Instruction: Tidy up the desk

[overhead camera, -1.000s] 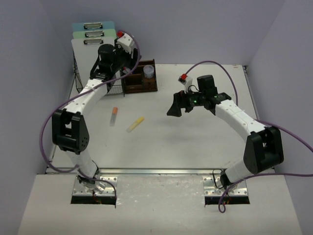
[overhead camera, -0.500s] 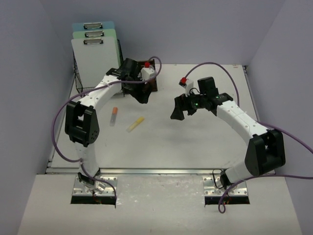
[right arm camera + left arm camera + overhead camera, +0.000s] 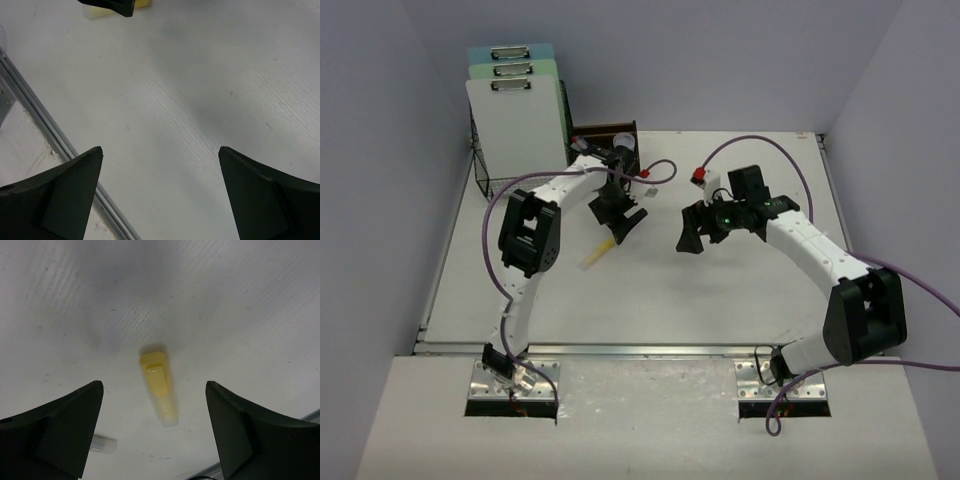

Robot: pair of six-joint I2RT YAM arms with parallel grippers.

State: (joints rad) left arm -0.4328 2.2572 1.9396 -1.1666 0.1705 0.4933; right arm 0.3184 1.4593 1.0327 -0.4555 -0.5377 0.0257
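Under left hand: desk, yellow marker on it (jaws apart).

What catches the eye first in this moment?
The left gripper hangs open right above a yellow marker lying in the middle of the desk. The right gripper, also open and empty, hovers over bare desk nearby. Three clipboards stand upright in the back left corner.

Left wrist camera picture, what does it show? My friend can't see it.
A yellow marker lies on the white desk, centred between the two dark fingers of the left gripper. The gripper is open wide and is not touching the marker.
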